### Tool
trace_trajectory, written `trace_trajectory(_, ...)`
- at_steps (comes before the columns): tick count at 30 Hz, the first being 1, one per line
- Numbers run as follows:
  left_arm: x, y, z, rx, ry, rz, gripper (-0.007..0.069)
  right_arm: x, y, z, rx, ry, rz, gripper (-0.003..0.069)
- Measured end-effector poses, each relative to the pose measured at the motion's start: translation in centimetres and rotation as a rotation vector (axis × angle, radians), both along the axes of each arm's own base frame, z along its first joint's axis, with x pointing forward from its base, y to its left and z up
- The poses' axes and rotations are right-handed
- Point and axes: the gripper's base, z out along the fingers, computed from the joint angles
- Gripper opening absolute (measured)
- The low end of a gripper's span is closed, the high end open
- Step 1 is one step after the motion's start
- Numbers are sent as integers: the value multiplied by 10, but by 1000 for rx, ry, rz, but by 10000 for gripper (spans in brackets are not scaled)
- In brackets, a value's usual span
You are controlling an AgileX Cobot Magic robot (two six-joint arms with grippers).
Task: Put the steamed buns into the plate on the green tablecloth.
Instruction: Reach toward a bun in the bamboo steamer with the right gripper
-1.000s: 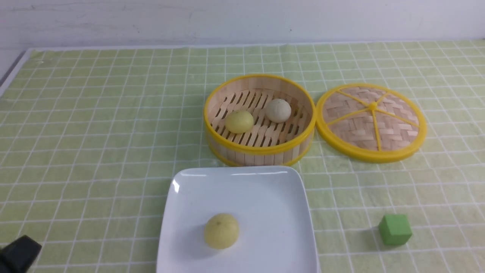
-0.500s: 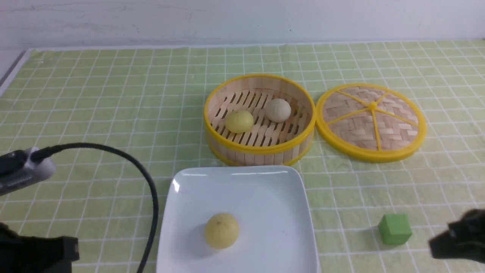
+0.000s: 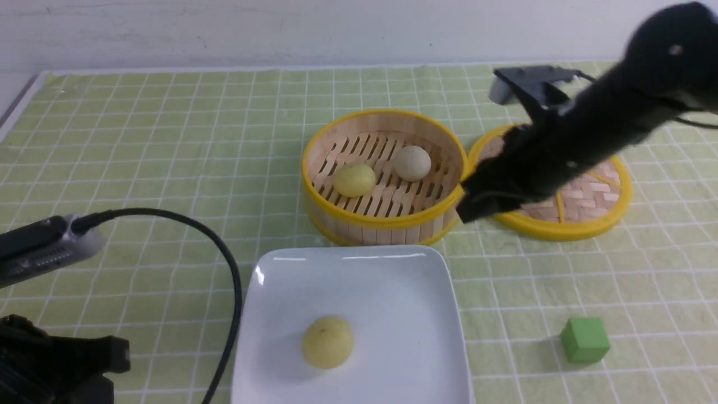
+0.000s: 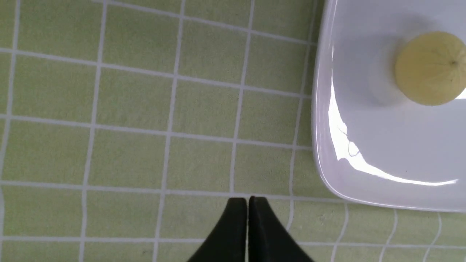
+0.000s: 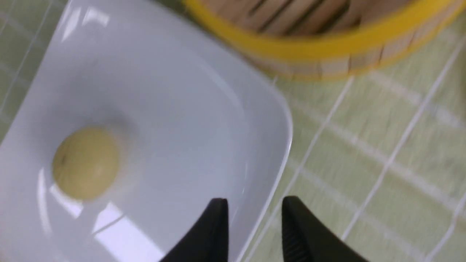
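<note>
Since one bun already sits on the plate and two are in the basket, I would say the job is about a third done. The step now is going for the next bun.

Nearest me, the left hand point(image 4: 248, 203) is low over the green cloth point(image 3: 140, 168) on the desk, beside the plate point(image 3: 392, 292). Its two fingers are pressed together and hold nothing. The first bun point(image 3: 328, 341) sits on the near part of the plate, round side up. It is a ball shape, so it has no long way, and its tiny dark dimple points up. A green block point(image 3: 584, 339) lies well apart on the right.

Farther on, the right hand point(image 5: 255, 200) hangs in the air by the right side of the basket point(image 3: 387, 221), fingers spread and empty. Inside the basket, the yellow bun point(image 3: 354, 179) and the pale bun point(image 3: 412, 163) sit near each other, domes up. The lid point(image 3: 583, 207) lies flat beside the basket.

Next, I think, the right hand must come down over one bun from above and pinch it softly, so it does not squash.
</note>
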Motion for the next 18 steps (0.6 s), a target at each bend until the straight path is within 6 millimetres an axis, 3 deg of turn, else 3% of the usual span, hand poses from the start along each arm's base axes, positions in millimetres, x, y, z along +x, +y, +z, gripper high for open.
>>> trace_trajectory(3, 0, 0, 0, -13, 1, 30, 76, 46, 26, -7, -46, -112, -40, 350)
trace_trajectory(4, 1, 0, 0, -12, 0, 30, 78, 49, 27, -12, -58, -110, -41, 353)
trace_trajectory(6, 1, 0, 0, -12, -5, 34, 110, 77, 37, -18, -77, -152, -71, 381)
trace_trajectory(12, 1, 0, 0, -12, -7, 38, 155, 113, 46, -46, -129, -188, -128, 377)
trace_trajectory(14, 1, 0, 0, -12, -7, 38, 161, 118, 47, -55, -130, -187, -147, 353)
trace_trajectory(16, 1, 1, 0, -10, -6, 37, 165, 122, 47, -68, -128, -168, -181, 251)
trace_trajectory(18, 1, 1, 0, -9, -5, 36, 169, 122, 47, -66, -118, -160, -200, 125)
